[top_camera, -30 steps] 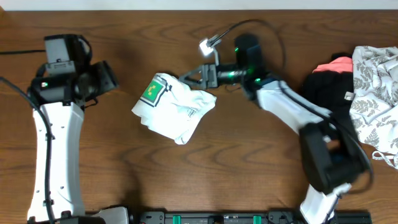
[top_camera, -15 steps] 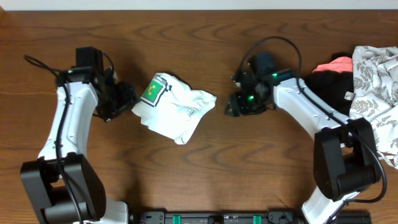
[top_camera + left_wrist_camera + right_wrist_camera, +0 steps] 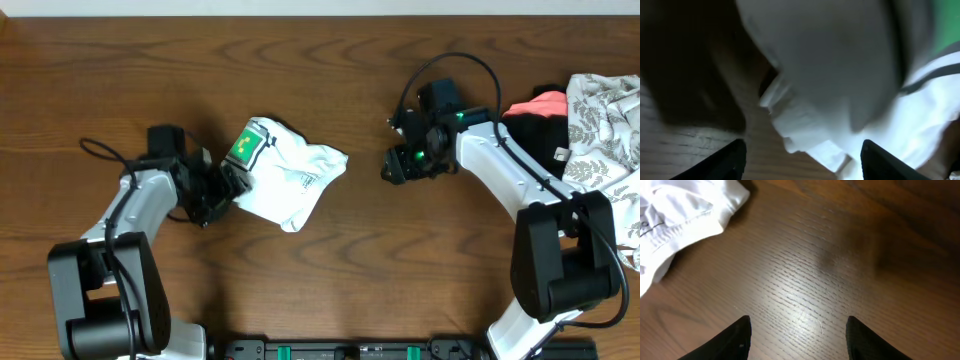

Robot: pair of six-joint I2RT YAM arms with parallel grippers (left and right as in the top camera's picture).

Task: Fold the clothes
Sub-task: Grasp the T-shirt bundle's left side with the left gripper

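Since a second ago the left hand (image 3: 231, 184) swung in to the T-shirt (image 3: 290, 180)'s left edge, and the right hand (image 3: 391, 166) pulled away to its right.
The T-shirt is bundled on the table (image 3: 330, 290), its long axis roughly hand to hand. The left hand is nearer, fingers apart around the cloth edge. The right hand is well clear, fingers apart and empty.

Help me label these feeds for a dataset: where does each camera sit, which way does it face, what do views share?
Overhead: above the table, looking straight down at the white T-shirt; both arms show.
Left wrist: on the left arm, facing the T-shirt close up; open left tool shows.
Right wrist: on the right arm, facing bare table; open right tool shows.
Shared: all show the T-shirt.
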